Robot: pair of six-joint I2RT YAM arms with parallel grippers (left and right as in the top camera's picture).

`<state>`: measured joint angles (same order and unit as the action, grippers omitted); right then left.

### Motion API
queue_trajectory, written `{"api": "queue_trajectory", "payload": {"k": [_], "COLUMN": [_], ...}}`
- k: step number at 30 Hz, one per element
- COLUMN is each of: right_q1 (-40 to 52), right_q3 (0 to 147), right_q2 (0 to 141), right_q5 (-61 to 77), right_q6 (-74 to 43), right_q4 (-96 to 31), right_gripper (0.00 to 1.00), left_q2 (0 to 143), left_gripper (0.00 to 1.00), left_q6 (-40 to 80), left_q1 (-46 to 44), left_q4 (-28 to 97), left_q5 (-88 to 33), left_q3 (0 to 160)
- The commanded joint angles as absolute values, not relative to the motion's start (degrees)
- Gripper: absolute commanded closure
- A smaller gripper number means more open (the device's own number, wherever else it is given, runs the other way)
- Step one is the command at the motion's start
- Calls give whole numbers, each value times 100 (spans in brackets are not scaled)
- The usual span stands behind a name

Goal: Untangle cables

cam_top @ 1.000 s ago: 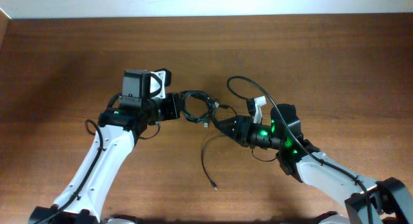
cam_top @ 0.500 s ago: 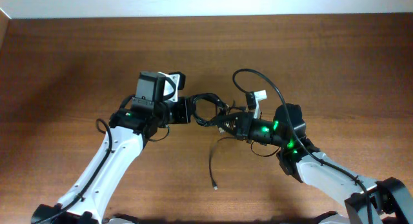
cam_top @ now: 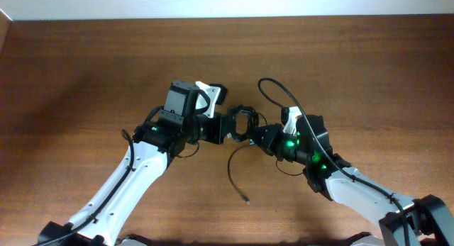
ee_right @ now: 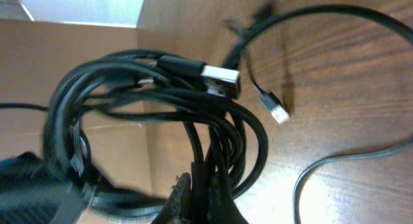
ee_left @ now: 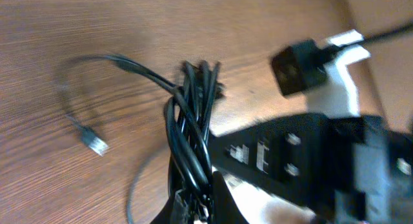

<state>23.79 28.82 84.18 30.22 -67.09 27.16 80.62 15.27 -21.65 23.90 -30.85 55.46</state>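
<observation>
- Pinching the cables (cam_top: 241, 122): left gripper (cam_top: 225, 128), fingers pressed onto the looped bundle.
- Right gripper (cam_top: 257, 135) clamps it too, just beside left gripper; bundle's long axis spans both.
- Loose tail (cam_top: 231, 168) trails from right gripper toward robot, plug-first.

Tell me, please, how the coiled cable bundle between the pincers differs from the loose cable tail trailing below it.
The cable bundle is several loops bunched together; the cable tail is one strand in an open curve. The bundle is clamped by the left pincer and the right pincer, both shut; the tail is held by neither and ends in a small plug. Both are thin and black.
</observation>
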Motion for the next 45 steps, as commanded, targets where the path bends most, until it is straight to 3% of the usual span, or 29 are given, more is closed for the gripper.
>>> {"api": "queue_trajectory", "payload": {"k": [1,10,11,13,18,24,27,32,38,42,44,45], "right_q1": [2403,2403,2403,2399,2399,2399,2399,2399,2399,2399,2399,2399], "right_q3": [2895,2895,2895,2895,2895,2895,2895,2895,2895,2895,2895,2895], "right_q2": [8427,8427,8427,8427,8427,8427,8427,8427,8427,8427,8427,8427], "right_q5": [2711,2884,2869,2860,2779,2716,2799,2823,2891,3050,3170,3260], "right_q6": [-6650,-6648,-6648,-6622,-6228,-6230,-6233,-6233,-6233,-6235,-6233,-6235], "right_q4": [2987,3330,3328,3190,2506,1802,1671,1275,1186,1063,1044,1048], "right_gripper": [95,88,82,61,31,13,10,4,4,3,2,2], "left_q2": [8012,8012,8012,8012,8012,8012,8012,8012,8012,8012,8012,8012], "left_gripper": [100,100,100,100,100,100,100,100,97,89,94,91], "left_q6": [884,217,148,-25,-93,23,279,1723,3940,5784,6716,7330], "left_q1": [-2237,-2322,-2397,-2440,-2416,-2412,-2412,-2412,-2412,-2412,-2412,-2412], "left_q4": [2499,2576,2574,2574,2554,2311,2272,2276,2491,2921,3208,3341], "left_q5": [-4283,-4851,-4836,-4816,-3199,-2834,-2322,-731,-679,-679,-681,-681], "left_q3": [5640,5618,5618,5618,5618,5621,5621,5621,5618,5618,5618,5618]}}
